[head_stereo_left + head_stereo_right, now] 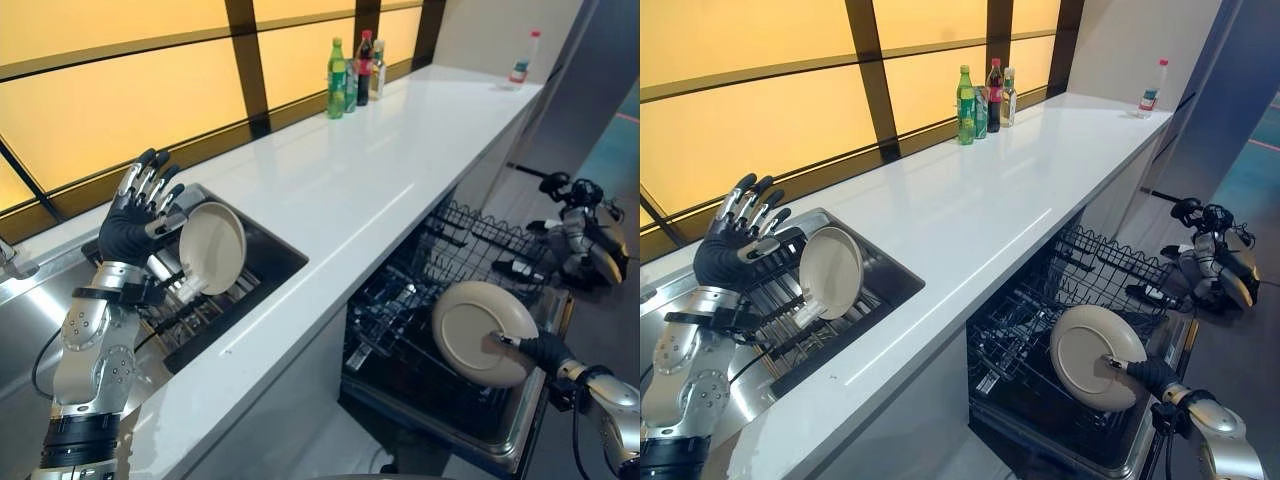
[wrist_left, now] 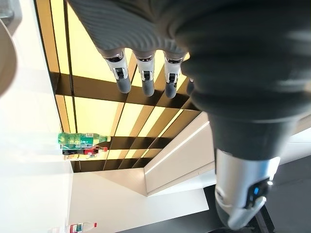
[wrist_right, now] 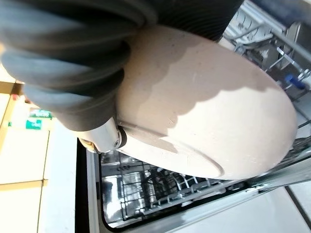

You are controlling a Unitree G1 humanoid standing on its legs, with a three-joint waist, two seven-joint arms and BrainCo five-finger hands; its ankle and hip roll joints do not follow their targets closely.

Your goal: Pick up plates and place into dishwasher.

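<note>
Right hand point(image 1: 545, 350): fingers pinched on the rim of a beige plate point(image 1: 482, 331), held tilted over the open dishwasher's point(image 1: 440, 400) black wire rack point(image 1: 470, 245). Left hand point(image 1: 135, 215): raised over the steel sink point(image 1: 255, 265), fingers straight and spread, holding nothing, just beside a second beige plate point(image 1: 212, 247) standing on edge in the sink rack. White countertop point(image 1: 370, 170): bottles point(image 1: 353, 72) grouped at the far window side; one more bottle point(image 1: 520, 58) at the far end.

From the head we look down at twelve o'clock; both eyes share the countertop point(image 1: 350, 190) and dishwasher rack point(image 1: 1080, 290). Wrist cameras sit very close.
</note>
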